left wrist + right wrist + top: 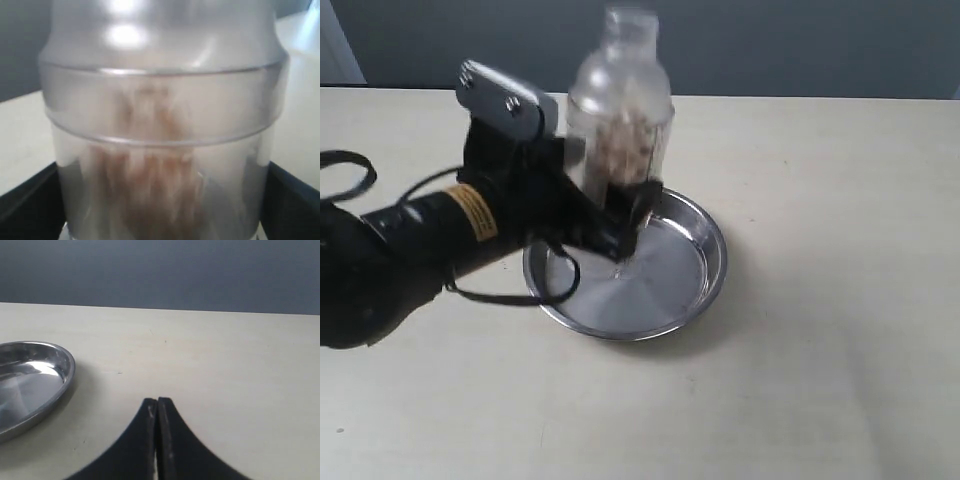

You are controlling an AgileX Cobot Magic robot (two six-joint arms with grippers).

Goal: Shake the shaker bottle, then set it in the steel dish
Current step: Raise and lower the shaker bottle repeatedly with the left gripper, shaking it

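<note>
While the left hand [620, 208] grips the shaker bottle [620, 110] around its lower body, its black fingers [25, 202] press on either side of the clear wall, spread only as wide as the bottle itself. The bottle stands upright over the far middle part of the steel dish [715, 270]; its base is hidden behind the hand, so whether it touches the dish cannot be told. Its small cap is blurred in the exterior view. Up close, the frosted plastic shows a domed shoulder and a ridged seam, and the brown granules [150, 180] inside are smeared into streaks. The right hand [157, 407] is fully closed on nothing, with its two dark fingertips pressed together. It hangs well above the pale tabletop [820, 380], near the dish's rim but apart from it.
</note>
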